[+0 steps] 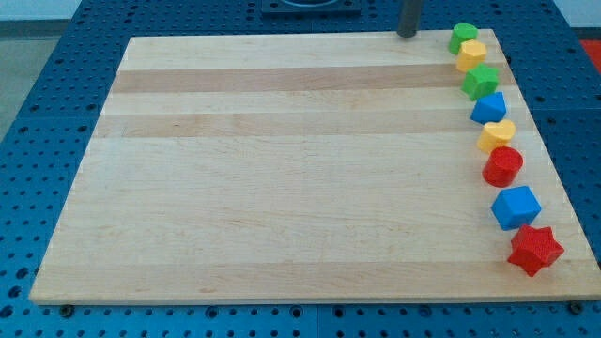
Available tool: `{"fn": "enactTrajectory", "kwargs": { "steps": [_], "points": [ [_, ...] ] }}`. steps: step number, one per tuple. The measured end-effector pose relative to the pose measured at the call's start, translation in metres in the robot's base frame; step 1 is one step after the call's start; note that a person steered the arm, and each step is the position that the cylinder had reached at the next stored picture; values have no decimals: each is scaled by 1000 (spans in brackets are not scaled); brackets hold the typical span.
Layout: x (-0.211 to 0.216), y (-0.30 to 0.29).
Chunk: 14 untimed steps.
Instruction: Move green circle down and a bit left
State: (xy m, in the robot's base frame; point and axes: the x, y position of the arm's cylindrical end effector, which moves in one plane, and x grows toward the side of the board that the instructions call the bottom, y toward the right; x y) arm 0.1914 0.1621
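The green circle (461,38) sits at the view's top right corner of the wooden board (282,169), first in a line of blocks down the right edge. My tip (407,34) is at the board's top edge, a short way to the left of the green circle and apart from it. The rod rises out of the view's top.
Below the green circle, in a line down the right edge: a yellow block (471,54), a green star (481,82), a blue block (489,108), a yellow heart (497,136), a red circle (503,166), a blue cube (516,207), a red star (535,249).
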Motion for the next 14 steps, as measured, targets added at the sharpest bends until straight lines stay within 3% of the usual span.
{"fn": "enactTrajectory", "kwargs": {
  "steps": [8,11,14],
  "points": [
    [0,73],
    [0,137],
    [21,117]
  ]
}}
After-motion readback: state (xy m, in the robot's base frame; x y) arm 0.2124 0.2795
